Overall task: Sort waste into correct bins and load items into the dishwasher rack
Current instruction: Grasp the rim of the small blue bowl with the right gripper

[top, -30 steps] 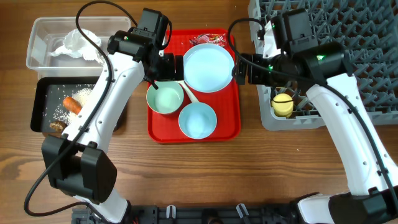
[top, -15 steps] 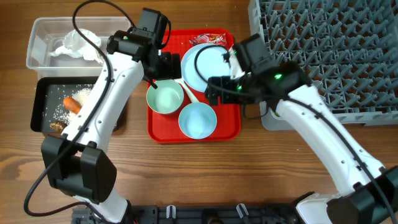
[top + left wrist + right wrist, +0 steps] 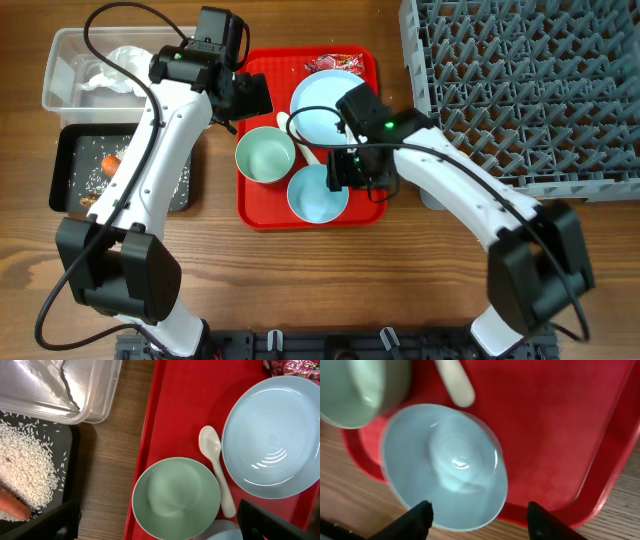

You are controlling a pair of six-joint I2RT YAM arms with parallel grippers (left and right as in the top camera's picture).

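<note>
The left gripper (image 3: 248, 98) hung wide open and empty over the far-left side of the red tray (image 3: 252, 210), beside the mint bowl (image 3: 265, 157). To the right, the right gripper (image 3: 479, 519) stood partly open over the blue bowl (image 3: 318, 194) at the tray's near edge. 1 finger was above the bowl's inside and the other outside its rim, holding nothing. It should probably seat the rim deep between the fingers, squeeze firmly, avoid the spoon (image 3: 216, 472), then lift toward the rack (image 3: 520, 90) at far right.

I can read no text, label, brand or number anywhere. The red snack wrapper (image 3: 340, 62), at the red tray's (image 3: 262, 205) far edge, is too small and crumpled for its print to be read.
</note>
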